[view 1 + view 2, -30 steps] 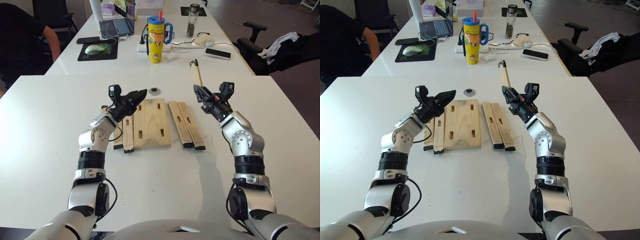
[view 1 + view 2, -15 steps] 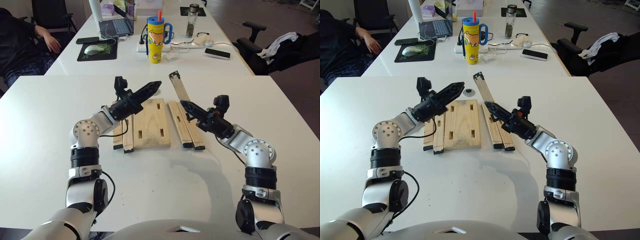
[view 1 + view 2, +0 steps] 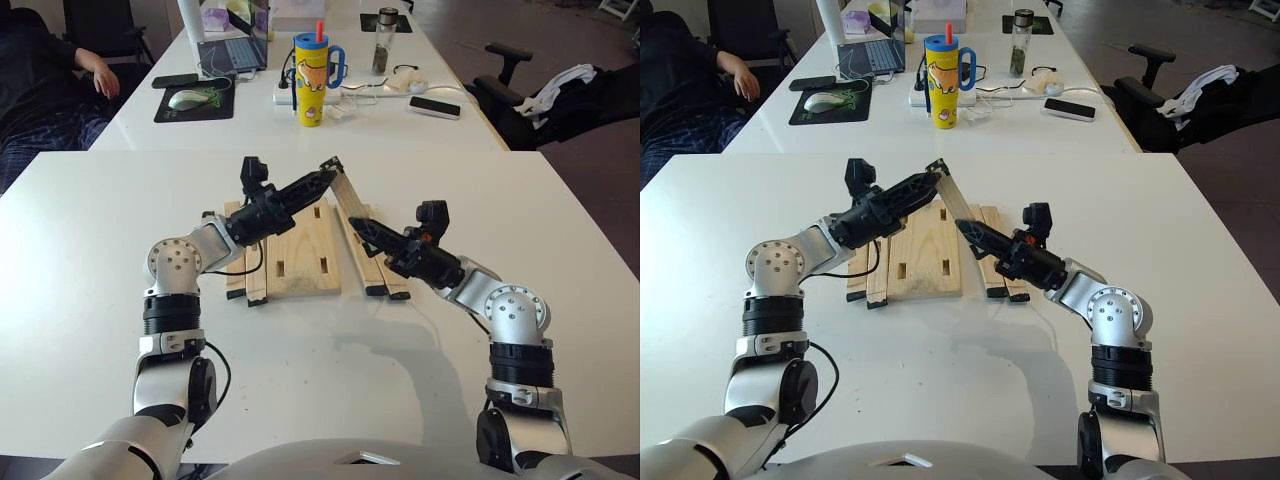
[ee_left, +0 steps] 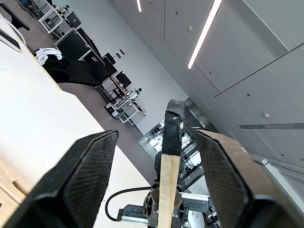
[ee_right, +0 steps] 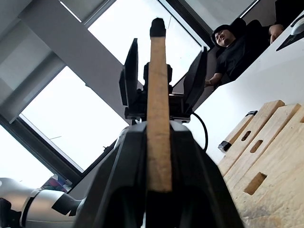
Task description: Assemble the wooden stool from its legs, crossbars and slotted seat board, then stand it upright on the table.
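The right gripper [image 3: 365, 228] clamps 1 wooden bar [image 3: 347, 190], tilted up over the seat board [image 3: 300, 255]. The bar's top end sits between the spread fingers of the left gripper [image 3: 322, 179], seemingly untouched, probably ready for a handover or regrip.

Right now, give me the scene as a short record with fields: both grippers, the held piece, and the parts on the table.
right gripper: shut on the lower end of the wooden bar
wooden bar: tilted, black-capped tip up
left gripper: open, fingers either side of that tip
seat board: flat on the table, slots showing
left pair: lying beside the board
right pair: lying beside the board
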You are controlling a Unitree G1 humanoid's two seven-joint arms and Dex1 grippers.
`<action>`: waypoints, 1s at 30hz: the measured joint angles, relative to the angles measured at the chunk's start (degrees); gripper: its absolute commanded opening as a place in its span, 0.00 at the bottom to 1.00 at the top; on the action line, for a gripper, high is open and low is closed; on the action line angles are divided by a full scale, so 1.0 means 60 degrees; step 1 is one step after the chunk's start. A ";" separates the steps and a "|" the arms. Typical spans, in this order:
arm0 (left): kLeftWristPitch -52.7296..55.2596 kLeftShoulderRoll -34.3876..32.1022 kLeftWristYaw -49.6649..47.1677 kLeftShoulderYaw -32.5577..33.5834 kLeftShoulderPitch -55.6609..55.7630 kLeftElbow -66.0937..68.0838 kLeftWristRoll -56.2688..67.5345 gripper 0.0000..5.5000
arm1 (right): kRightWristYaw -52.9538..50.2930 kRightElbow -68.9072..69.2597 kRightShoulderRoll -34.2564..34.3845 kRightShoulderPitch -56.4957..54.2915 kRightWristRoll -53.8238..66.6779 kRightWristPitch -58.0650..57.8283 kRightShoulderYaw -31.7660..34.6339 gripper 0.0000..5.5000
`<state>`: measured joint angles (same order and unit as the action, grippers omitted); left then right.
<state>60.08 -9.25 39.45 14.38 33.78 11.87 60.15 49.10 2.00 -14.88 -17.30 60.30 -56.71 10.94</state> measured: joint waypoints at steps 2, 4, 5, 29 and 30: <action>-0.0011 0.0001 0.0004 -0.0023 0.0037 -0.0003 0.0000 0.55 | 0.0059 0.0013 0.0002 0.0004 0.0133 -0.0018 -0.0037 0.08; -0.0030 0.0004 0.0011 -0.0008 0.0053 -0.0003 0.0030 0.51 | 0.0074 0.0019 0.0001 0.0004 0.0150 -0.0017 -0.0035 0.08; -0.0028 0.0006 0.0012 0.0006 0.0053 -0.0003 0.0066 0.48 | 0.0074 0.0017 0.0002 0.0004 0.0163 -0.0018 -0.0035 0.08; -0.0036 0.0218 -0.0091 0.0228 0.0037 -0.0250 0.0500 0.08 | 0.0031 -0.0261 0.0028 -0.0010 0.0759 -0.0116 0.0191 0.21; -0.0135 0.0207 -0.0130 0.0329 0.0033 -0.0249 0.0497 0.08 | 0.0074 -0.0333 -0.0030 -0.0009 0.0806 -0.0099 0.0323 0.24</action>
<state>59.27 -8.01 38.67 16.36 33.98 10.37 63.13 49.55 0.00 -15.06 -17.35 65.13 -57.30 12.88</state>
